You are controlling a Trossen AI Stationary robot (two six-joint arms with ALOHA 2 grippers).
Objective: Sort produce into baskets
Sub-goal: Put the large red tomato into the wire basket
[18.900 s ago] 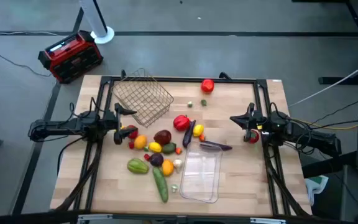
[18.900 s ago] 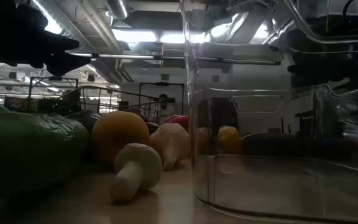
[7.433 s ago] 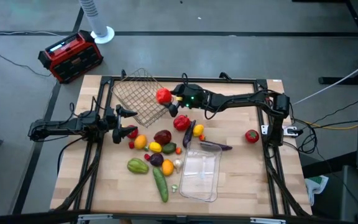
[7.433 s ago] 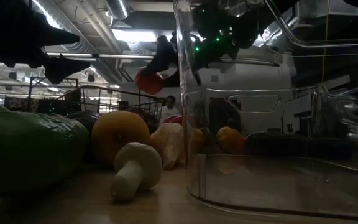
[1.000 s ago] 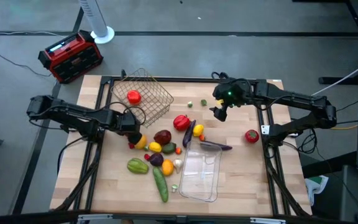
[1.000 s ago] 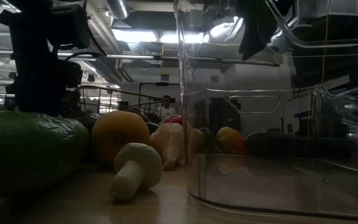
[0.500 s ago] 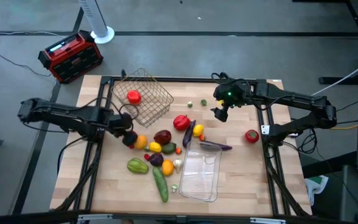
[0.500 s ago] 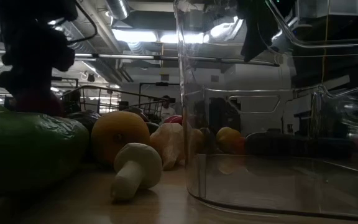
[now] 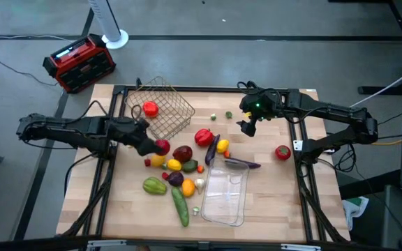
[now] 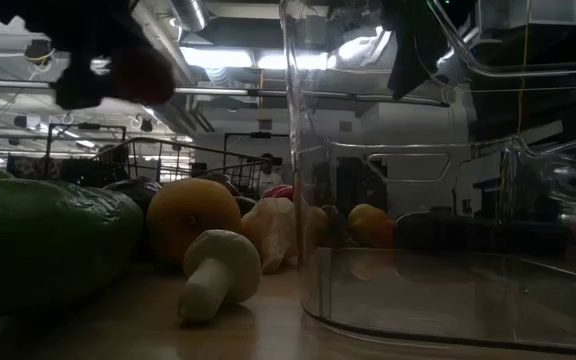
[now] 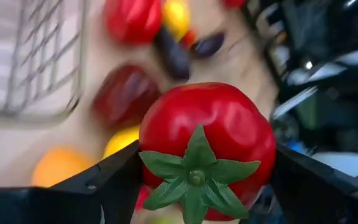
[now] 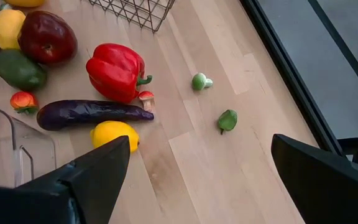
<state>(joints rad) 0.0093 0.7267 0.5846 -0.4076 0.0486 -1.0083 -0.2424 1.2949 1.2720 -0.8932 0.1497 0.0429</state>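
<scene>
High view: left gripper (image 9: 156, 146) pinches a red tomato (image 9: 162, 146) at frame center-left, beside the wire basket (image 9: 160, 106). Looks light, stiff, smooth w/ slip risk; grip across widest part. Right gripper (image 9: 246, 125), upper right, spread, empty.

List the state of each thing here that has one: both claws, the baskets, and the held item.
Left claw: shut on the red tomato, raised beside the wire basket.
Red tomato: gripped, off the table.
Right claw: open, empty, hovering above the table's far side.
Wire basket: tilted, one red fruit inside.
Clear tray: upright, empty.
Red pepper: lying on the table, untouched.
</scene>
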